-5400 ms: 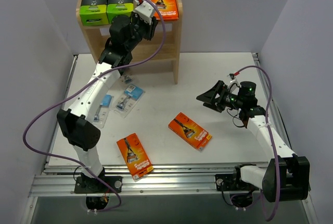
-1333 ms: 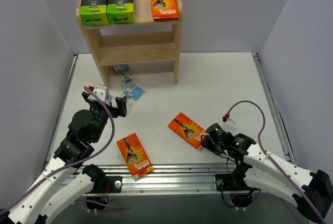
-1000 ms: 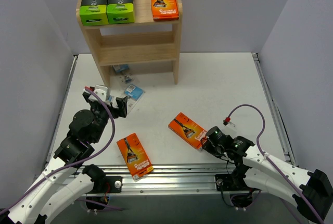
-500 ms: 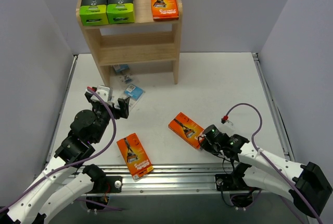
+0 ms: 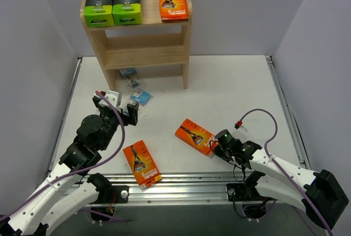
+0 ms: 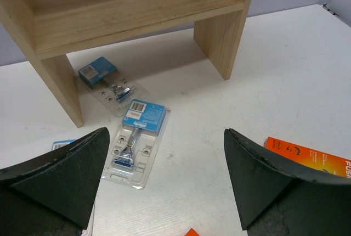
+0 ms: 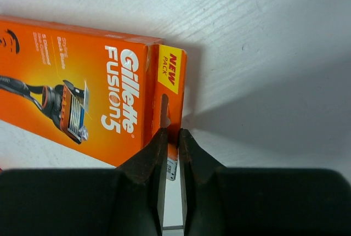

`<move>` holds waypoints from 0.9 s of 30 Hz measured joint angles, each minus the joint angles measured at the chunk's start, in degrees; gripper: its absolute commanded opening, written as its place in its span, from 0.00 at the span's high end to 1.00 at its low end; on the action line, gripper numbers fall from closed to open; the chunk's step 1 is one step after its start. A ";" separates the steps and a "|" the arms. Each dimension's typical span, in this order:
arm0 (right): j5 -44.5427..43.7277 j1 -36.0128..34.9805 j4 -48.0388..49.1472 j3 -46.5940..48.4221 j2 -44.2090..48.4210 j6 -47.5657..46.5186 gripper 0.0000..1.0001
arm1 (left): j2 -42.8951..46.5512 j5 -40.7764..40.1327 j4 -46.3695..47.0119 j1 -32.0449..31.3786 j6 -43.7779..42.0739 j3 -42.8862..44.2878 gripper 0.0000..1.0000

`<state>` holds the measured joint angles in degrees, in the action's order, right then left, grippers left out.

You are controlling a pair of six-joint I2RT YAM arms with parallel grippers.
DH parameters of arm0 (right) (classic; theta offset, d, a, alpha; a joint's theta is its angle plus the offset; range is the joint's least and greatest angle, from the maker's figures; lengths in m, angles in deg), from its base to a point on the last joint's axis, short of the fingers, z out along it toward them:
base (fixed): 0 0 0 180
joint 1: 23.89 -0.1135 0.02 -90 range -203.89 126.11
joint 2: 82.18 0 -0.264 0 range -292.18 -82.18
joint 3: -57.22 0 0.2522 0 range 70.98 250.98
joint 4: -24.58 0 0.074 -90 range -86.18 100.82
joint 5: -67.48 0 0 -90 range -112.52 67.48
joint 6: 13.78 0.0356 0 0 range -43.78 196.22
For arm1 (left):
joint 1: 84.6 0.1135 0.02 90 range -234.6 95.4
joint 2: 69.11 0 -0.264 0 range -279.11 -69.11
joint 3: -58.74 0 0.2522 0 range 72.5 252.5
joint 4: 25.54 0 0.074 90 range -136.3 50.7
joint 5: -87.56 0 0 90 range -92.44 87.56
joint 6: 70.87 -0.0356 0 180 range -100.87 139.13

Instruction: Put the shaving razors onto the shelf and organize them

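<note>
Now, top view: shelf [image 5: 145, 55] stands at far L of table [image 5: 236, 82]. Top tier carries two green boxes [image 5: 99, 5] side by side, plus shelf box [image 5: 173, 4], orange, at R end. Orange box [image 5: 193, 134] lies flat mid-table, w/ R gripper [image 5: 215, 148] low at its near-R end. Near box [image 5: 141, 164], also orange, lies flat by front edge, nothing touching it. L gripper [image 5: 123, 111] hangs above blister packs [image 5: 140, 97] in front of shelf.

L wrist: L fingers [image 6: 60, 175] wide apart, nothing betw. them. Three blister packs lie on table below: one under bottom tier, one just in front of it, third only a corner showing past the L-side finger. Corner of orange box shows at R.

R wrist: R fingers [image 7: 145, 164] nearly together, clamped on the box's hang tab. Box is flat on table, print side up.
</note>
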<state>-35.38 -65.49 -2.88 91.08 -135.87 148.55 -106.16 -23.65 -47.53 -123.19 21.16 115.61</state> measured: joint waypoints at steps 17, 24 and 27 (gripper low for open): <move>2.34 0.76 9.05 8.07 -9.90 -1.81 1.00 | -0.90 -0.04 -0.22 0.00 -0.96 -0.02 0.06; 4.20 0.68 16.46 18.43 -21.51 -2.05 1.00 | -1.81 -0.61 -0.98 -0.02 -1.11 0.00 0.06; 5.33 0.09 19.52 22.40 -27.65 -2.29 1.00 | -2.03 -1.22 -1.31 -0.11 -1.22 0.00 0.06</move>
<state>-30.05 -65.41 16.64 113.48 -163.52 146.26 -108.20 -24.87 -48.84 -123.30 19.93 115.61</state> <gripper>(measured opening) 0.013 0.941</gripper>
